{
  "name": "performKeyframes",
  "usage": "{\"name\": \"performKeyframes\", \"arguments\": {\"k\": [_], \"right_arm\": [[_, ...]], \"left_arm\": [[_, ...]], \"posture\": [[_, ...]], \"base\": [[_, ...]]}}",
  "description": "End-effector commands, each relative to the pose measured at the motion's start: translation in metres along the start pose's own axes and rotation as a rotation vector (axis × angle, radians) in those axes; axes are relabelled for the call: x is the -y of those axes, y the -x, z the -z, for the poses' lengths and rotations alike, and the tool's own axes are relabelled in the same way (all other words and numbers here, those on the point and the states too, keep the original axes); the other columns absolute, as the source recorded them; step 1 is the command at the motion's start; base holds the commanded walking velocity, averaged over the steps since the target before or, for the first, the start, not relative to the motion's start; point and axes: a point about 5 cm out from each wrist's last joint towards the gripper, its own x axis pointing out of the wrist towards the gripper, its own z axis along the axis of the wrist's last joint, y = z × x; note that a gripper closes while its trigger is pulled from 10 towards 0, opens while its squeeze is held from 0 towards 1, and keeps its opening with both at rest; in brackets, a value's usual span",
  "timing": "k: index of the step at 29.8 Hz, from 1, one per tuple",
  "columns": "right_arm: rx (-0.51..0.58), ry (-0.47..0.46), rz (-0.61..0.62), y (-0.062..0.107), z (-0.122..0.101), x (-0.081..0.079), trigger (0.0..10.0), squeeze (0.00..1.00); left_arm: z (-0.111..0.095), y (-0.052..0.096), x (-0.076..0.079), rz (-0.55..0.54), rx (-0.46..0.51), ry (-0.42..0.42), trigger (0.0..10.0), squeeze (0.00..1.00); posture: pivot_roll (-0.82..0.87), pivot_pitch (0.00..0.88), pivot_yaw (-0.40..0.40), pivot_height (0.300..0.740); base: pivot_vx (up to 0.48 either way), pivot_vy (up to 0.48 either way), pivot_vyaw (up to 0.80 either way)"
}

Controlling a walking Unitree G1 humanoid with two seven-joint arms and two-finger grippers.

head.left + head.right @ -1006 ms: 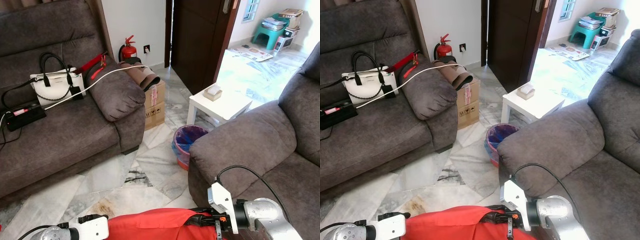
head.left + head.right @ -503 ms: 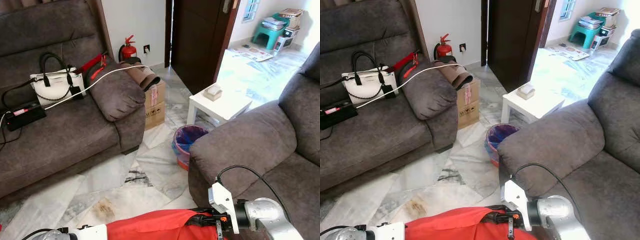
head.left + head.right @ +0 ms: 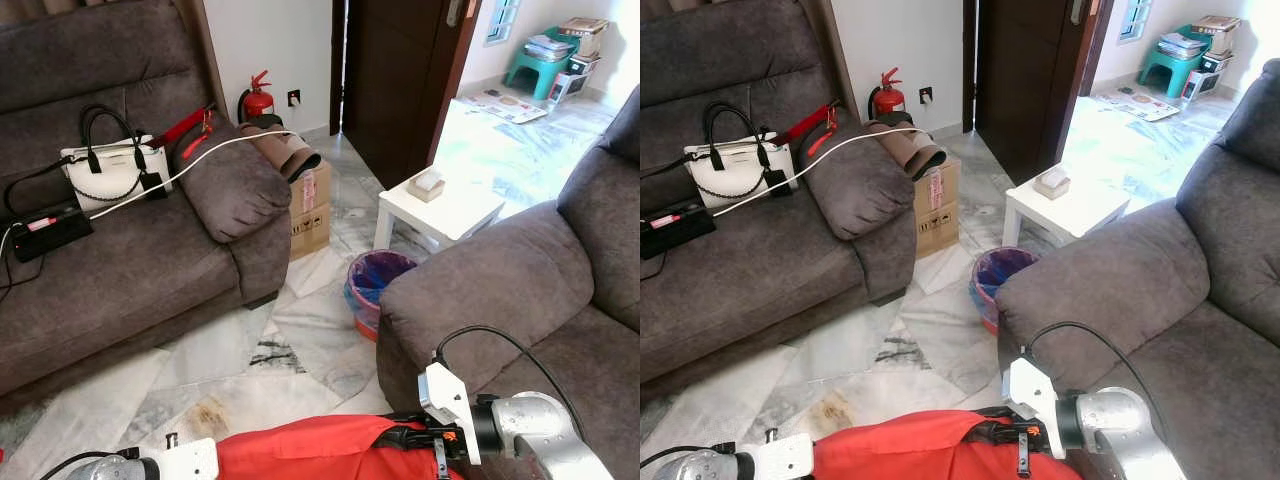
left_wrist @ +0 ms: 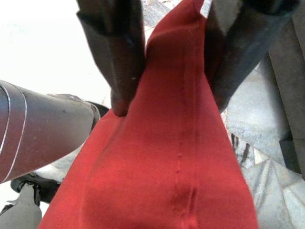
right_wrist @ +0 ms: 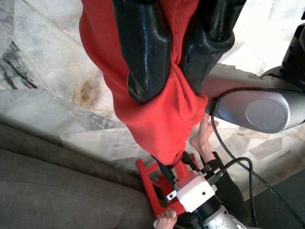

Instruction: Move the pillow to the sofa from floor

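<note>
The carry step looks to be in hand: the soft red fabric pillow hangs above the pale marble floor, stretched between both arms, just in front of the dark grey upholstered sofa on the robot's right. The left gripper has its black fingers open around one end of the red cloth, not pinching it. The right gripper is clamped on the other end, the fabric bunched between its fingers. The pillow's long axis runs across the robot's front, one end pointing toward that sofa's armrest. The next move calls for raising it above the seat cushion, swinging it over that sofa, then releasing both grips.
</note>
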Motion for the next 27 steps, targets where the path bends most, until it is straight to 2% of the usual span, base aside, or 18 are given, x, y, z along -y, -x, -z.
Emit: {"name": "performKeyframes", "arguments": {"k": [1, 14, 19, 21, 23, 24, 25, 26, 27], "right_arm": [[0.087, 0.083, -0.006, 0.002, -0.024, 0.001, 10.0, 0.00], [0.087, 0.065, 0.015, 0.001, -0.020, -0.001, 10.0, 0.00], [0.088, 0.056, 0.050, 0.001, -0.017, 0.000, 10.0, 0.00], [0.086, 0.035, 0.137, -0.001, -0.010, 0.008, 10.0, 0.00], [0.084, 0.019, 0.163, -0.002, -0.007, 0.011, 10.0, 0.00], [0.064, -0.005, 0.207, -0.003, 0.002, 0.013, 10.0, 0.00], [0.064, -0.005, 0.207, -0.003, 0.002, 0.013, 10.0, 0.00], [0.059, -0.022, 0.240, -0.004, 0.007, 0.015, 10.0, 0.00], [0.041, -0.051, 0.321, -0.004, 0.016, 0.020, 10.0, 0.00]], "left_arm": [[0.003, 0.000, 0.004, 0.012, -0.004, 0.017, 0.0, 0.00], [0.001, -0.005, 0.013, 0.026, 0.012, 0.054, 0.0, 0.00], [-0.002, -0.006, 0.011, -0.023, 0.028, 0.081, 0.0, 0.00], [-0.007, -0.008, 0.005, -0.087, 0.054, 0.121, 0.0, 0.00], [-0.009, -0.008, 0.001, -0.120, 0.069, 0.143, 0.0, 0.00], [-0.018, -0.008, -0.010, -0.202, 0.116, 0.174, 0.0, 0.00], [-0.018, -0.008, -0.010, -0.202, 0.116, 0.174, 0.0, 0.00], [-0.024, -0.007, -0.017, -0.243, 0.144, 0.187, 0.0, 0.00], [-0.035, -0.006, -0.027, -0.299, 0.201, 0.208, 0.0, 0.00]], "posture": [[0.07, 0.085, 0.048, 0.740], [0.06, 0.090, 0.052, 0.740], [0.06, 0.087, 0.054, 0.740], [0.06, 0.087, 0.055, 0.740], [0.06, 0.087, 0.055, 0.740], [0.07, 0.089, 0.052, 0.740], [0.07, 0.089, 0.052, 0.740], [0.07, 0.089, 0.052, 0.740], [0.07, 0.090, 0.051, 0.740]], "base": [[0.000, 0.000, 0.00], [0.000, 0.000, 0.00], [0.000, 0.000, 0.00], [0.000, 0.000, 0.00], [0.000, 0.000, 0.00], [0.000, 0.000, 0.00], [0.000, 0.000, 0.00], [0.000, 0.000, 0.00], [0.000, 0.000, 0.00]]}}
